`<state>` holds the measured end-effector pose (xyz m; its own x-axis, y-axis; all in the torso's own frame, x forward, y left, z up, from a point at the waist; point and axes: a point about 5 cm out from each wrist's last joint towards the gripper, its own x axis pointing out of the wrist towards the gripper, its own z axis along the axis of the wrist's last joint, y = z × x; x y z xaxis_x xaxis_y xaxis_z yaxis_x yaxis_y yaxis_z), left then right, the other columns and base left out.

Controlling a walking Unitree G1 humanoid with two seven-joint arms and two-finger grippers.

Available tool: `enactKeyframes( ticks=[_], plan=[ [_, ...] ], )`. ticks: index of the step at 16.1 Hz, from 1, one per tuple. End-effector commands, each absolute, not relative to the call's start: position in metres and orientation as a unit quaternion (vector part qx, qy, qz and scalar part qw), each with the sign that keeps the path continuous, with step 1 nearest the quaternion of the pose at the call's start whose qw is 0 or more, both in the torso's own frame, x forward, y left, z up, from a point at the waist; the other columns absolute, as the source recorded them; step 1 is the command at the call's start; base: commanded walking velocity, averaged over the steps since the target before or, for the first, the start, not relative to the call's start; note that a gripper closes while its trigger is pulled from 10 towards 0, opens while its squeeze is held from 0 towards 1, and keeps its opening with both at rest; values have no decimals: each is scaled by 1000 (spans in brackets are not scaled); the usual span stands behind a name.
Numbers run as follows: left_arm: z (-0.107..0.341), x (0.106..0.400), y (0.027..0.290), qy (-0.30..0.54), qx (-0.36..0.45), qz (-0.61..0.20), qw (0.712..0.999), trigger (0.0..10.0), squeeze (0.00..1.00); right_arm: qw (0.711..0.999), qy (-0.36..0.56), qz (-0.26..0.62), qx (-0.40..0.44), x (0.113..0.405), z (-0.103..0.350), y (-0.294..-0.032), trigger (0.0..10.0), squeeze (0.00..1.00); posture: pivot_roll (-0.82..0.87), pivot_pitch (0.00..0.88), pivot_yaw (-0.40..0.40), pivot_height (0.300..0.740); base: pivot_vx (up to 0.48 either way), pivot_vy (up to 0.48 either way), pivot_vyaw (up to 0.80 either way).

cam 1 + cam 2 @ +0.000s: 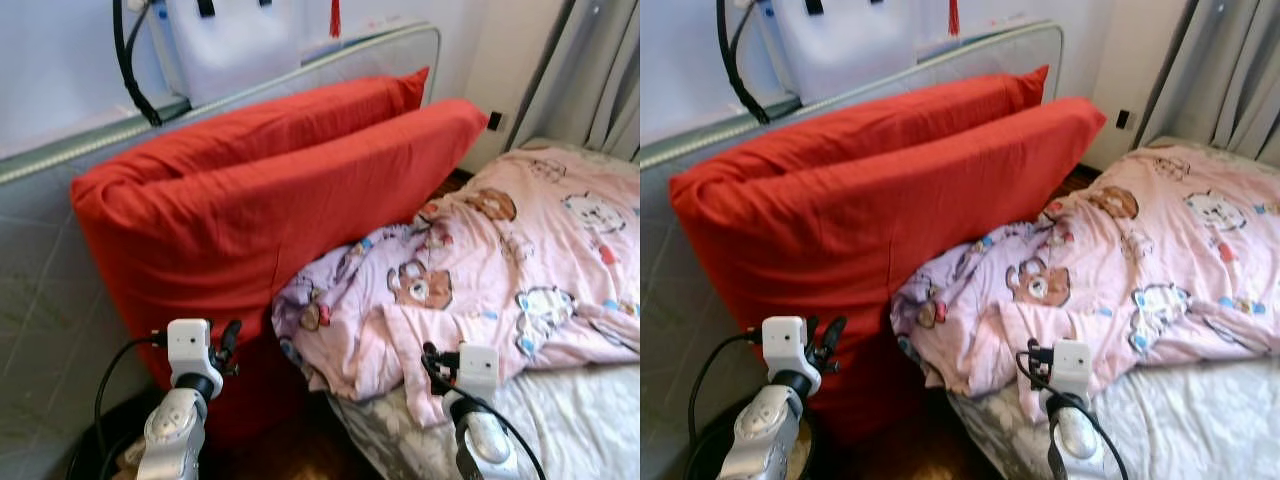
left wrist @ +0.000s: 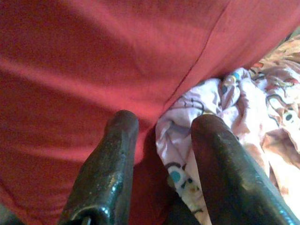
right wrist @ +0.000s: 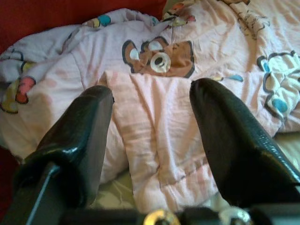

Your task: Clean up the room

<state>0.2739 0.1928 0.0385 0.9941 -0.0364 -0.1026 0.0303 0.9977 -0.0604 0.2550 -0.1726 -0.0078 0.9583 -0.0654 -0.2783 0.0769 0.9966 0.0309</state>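
Observation:
One big red pad, folded over on itself, leans against a grey padded panel. A pink quilt printed with cartoon bears lies crumpled on the bed, its bunched end pressed against the red pad. My left gripper is open and low beside the red pad's lower face, close to where the cloth meets the quilt. My right gripper is open just above a folded flap of the quilt at the bed's near edge. Neither one holds anything.
A pale sheet covers the mattress at the right. Dark floor shows between the red pad and the bed. A white bag and a black cable hang on the wall behind. Grey curtains hang at the far right.

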Motion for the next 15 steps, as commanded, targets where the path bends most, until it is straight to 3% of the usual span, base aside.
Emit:
enactKeyframes(
  ticks=[1,15],
  plan=[
    [39,275,195,51,-30,-14,998,10000,0,990,136,-31,22,258,-6,-171,10000,0,-56,28,25,666,0,0,0],
    [35,272,194,58,-37,-15,998,10000,0,988,149,-17,27,257,-9,-166,10000,0,-45,38,25,666,0,0,0]
  ],
)
